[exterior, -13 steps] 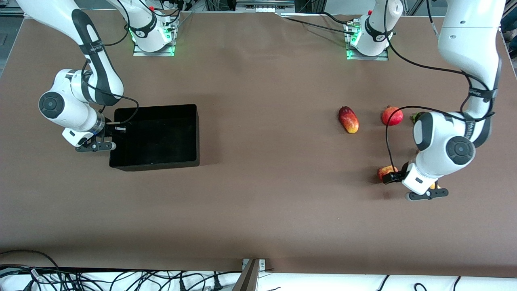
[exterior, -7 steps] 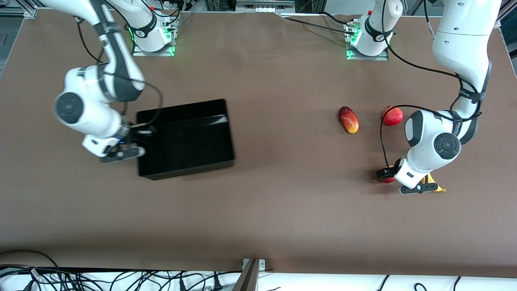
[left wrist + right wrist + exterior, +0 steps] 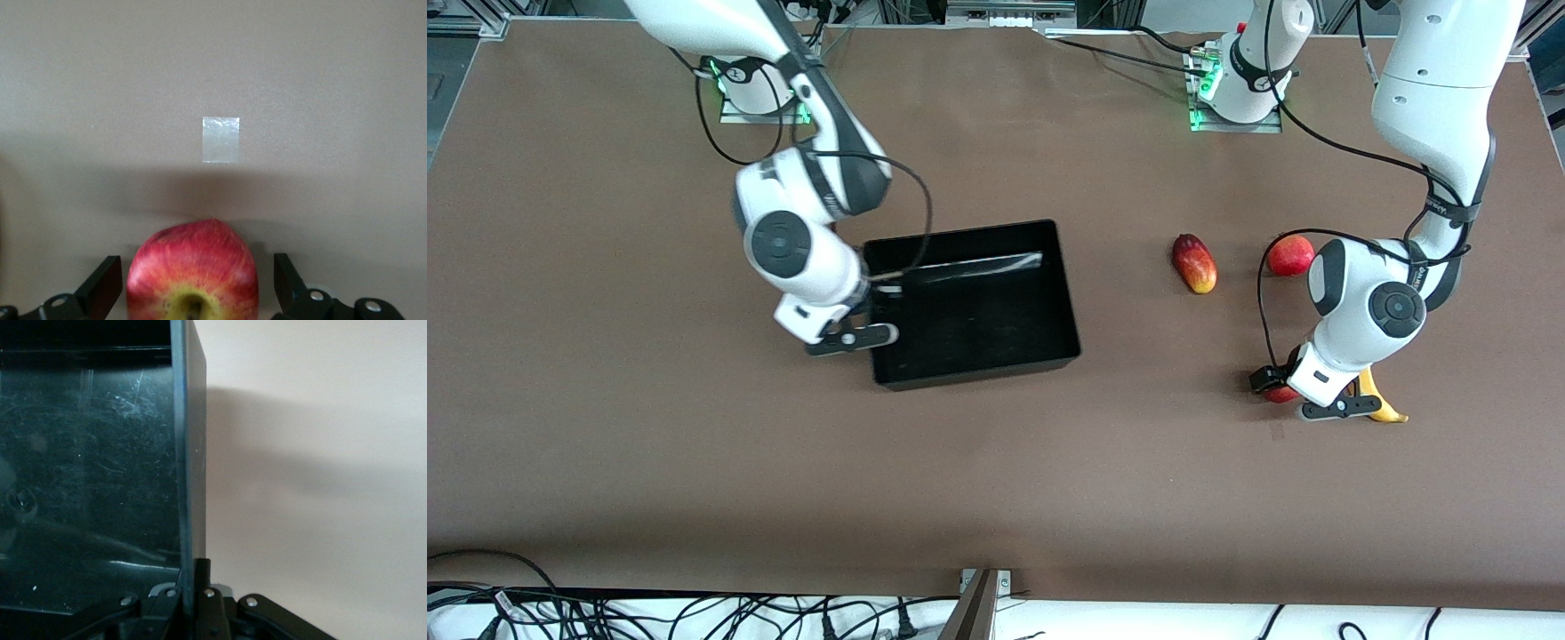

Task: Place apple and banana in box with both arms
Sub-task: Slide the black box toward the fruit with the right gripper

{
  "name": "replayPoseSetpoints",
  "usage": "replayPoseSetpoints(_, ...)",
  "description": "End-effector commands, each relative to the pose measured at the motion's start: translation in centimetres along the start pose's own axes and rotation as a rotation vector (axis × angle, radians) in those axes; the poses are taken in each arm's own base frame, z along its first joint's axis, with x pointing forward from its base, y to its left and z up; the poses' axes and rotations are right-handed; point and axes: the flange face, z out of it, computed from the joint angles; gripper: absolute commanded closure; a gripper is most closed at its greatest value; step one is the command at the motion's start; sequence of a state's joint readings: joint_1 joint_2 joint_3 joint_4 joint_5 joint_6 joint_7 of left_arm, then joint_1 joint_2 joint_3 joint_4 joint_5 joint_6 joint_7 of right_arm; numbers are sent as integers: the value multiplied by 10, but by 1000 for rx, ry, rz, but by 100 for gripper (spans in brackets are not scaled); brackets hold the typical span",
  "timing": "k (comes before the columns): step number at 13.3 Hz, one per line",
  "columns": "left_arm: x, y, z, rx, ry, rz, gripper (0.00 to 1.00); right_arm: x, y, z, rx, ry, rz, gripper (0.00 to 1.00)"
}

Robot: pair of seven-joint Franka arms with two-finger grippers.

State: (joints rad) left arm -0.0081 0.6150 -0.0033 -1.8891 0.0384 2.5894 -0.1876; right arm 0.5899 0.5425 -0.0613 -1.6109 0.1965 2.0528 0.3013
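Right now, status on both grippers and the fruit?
Right gripper shut on box wall. Left gripper open around apple, fingers apart from it. Banana beside it on table. Box holds no fruit. Nothing in the way.

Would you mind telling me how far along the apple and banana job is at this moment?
Nothing is packed yet: the box holds no fruit. In hand: the right gripper is shut on the box's wall, and the left gripper sits open around the apple, fingers either side and apart from it. Left: grasp the apple, box it, then the banana lying beside it.
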Motion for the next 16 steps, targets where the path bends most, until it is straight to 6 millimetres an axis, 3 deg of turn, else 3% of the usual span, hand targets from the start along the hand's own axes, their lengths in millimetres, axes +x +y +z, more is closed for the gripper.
replayPoseSetpoints(1,-2,1,13,3,20,5,0,11,-58,11,44,3,90,100)
replayPoseSetpoints(3,-3,1,18,3,20,2,1,13,-84,29,42,11,134,100)
replayPoseSetpoints(4,-3,1,18,3,20,-4,29,13,-95,38,45,22,153,100)
replayPoseSetpoints(6,-4,1,17,3,20,-21,98,11,-111,55,54,51,176,100)
replayPoseSetpoints(9,-12,2,18,5,7,-22,100,6,-130,79,65,82,193,100)
replayPoseSetpoints(11,-17,5,-2,4,10,-53,100,2,-140,90,70,95,202,100)
replayPoseSetpoints(13,-22,17,-41,17,-30,-72,100,-3,-151,96,78,109,200,100)
replayPoseSetpoints(16,-33,56,-122,51,-121,-99,100,-6,-156,103,72,106,192,100)
